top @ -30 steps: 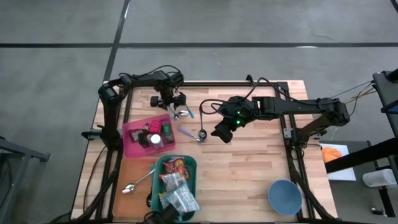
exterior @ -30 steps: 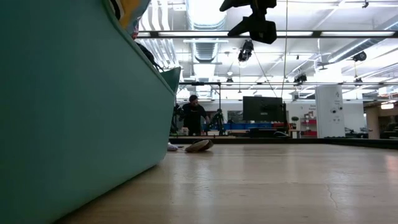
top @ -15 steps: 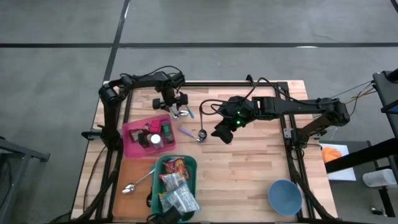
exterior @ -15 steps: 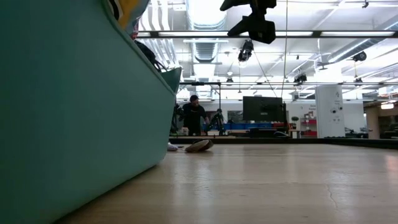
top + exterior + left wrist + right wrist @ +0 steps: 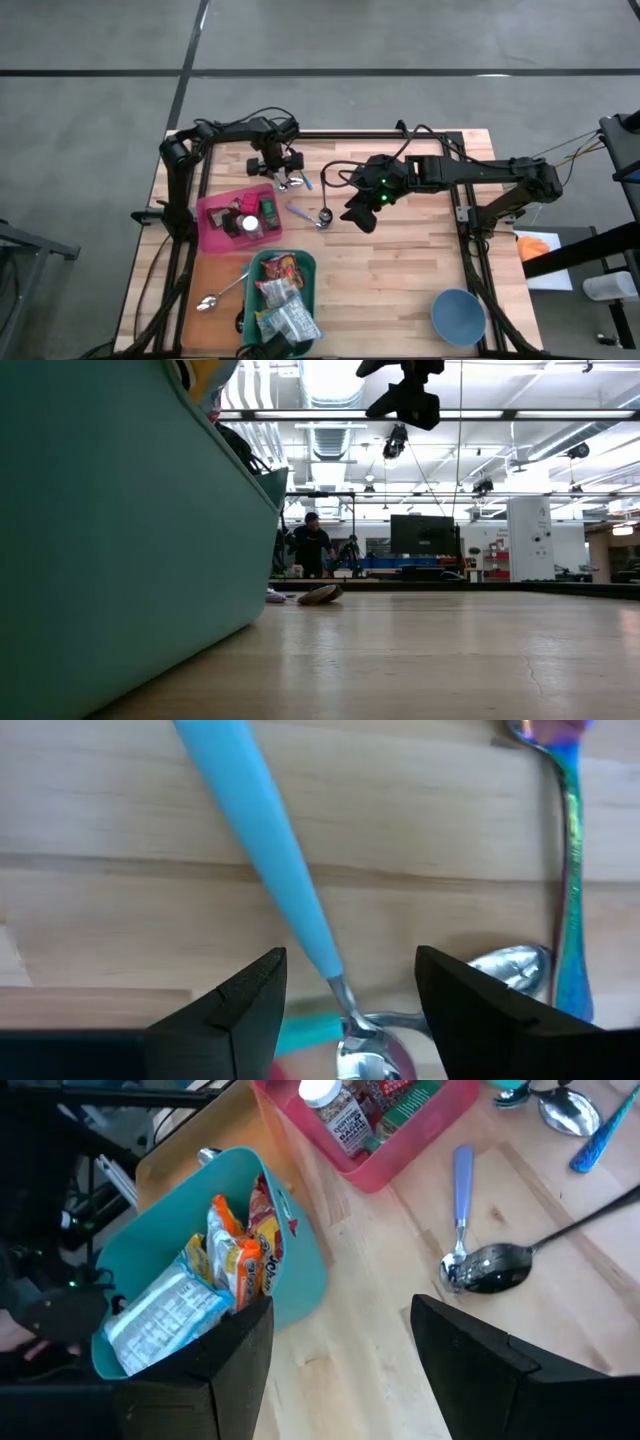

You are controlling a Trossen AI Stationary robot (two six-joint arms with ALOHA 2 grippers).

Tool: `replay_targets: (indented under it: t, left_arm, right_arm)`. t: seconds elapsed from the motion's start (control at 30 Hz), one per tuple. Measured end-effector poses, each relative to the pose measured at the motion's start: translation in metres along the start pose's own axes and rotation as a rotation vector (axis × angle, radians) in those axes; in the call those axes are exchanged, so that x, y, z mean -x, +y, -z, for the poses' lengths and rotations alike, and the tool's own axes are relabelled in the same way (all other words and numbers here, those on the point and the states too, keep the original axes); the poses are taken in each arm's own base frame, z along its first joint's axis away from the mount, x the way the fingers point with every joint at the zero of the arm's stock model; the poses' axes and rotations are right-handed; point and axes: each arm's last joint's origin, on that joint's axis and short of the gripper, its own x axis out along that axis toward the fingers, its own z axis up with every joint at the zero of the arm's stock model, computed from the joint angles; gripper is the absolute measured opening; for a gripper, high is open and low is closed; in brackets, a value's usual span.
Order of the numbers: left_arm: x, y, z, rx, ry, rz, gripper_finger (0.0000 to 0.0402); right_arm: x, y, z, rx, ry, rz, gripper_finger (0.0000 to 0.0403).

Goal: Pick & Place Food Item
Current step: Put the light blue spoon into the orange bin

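Near edge: teal bin (image 5: 285,292) packed with snack packets (image 5: 215,1265), the food items, apparently staged for picking; it blocks much of the low view. Behind it, pink bin (image 5: 238,218) holding a bottle and small packs. Mid-table, right gripper (image 5: 362,218) hovers with fingers apart, holding nothing, wrist camera facing both bins. Far left, left gripper (image 5: 345,982), jaws parted, straddles a blue-handled utensil (image 5: 262,840); contact cannot be told. Packet labels are unreadable.
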Motion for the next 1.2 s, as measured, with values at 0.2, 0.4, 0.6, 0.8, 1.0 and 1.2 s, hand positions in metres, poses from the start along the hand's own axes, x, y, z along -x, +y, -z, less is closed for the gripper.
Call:
replay_targets:
  t: [0.2, 0.4, 0.6, 0.8, 1.0, 1.2]
  left_arm:
    - [-0.002, 0.004, 0.004, 0.008, 0.02, -0.042, 0.022]
    - [0.004, 0.003, -0.002, 0.026, 0.048, -0.004, 0.022]
    - [0.012, 0.005, -0.008, 0.016, 0.076, 0.016, 0.022]
    - [0.013, 0.009, -0.011, 0.021, 0.132, 0.05, 0.022]
    - [0.022, 0.01, -0.011, 0.009, 0.176, 0.033, 0.022]
    - [0.034, 0.013, -0.003, -0.023, 0.288, -0.016, 0.022]
  right_arm:
    - [0.0, 0.0, 0.0, 0.025, 0.0, 0.0, 0.0233]
    - [0.0, 0.0, 0.0, 0.025, 0.002, 0.001, 0.0233]
    - [0.0, 0.0, 0.0, 0.033, 0.002, 0.001, 0.0233]
    - [0.0, 0.0, 0.0, 0.033, 0.002, 0.001, 0.0233]
    - [0.0, 0.0, 0.0, 0.033, 0.002, 0.001, 0.0233]
    - [0.0, 0.0, 0.0, 0.033, 0.001, 0.001, 0.0233]
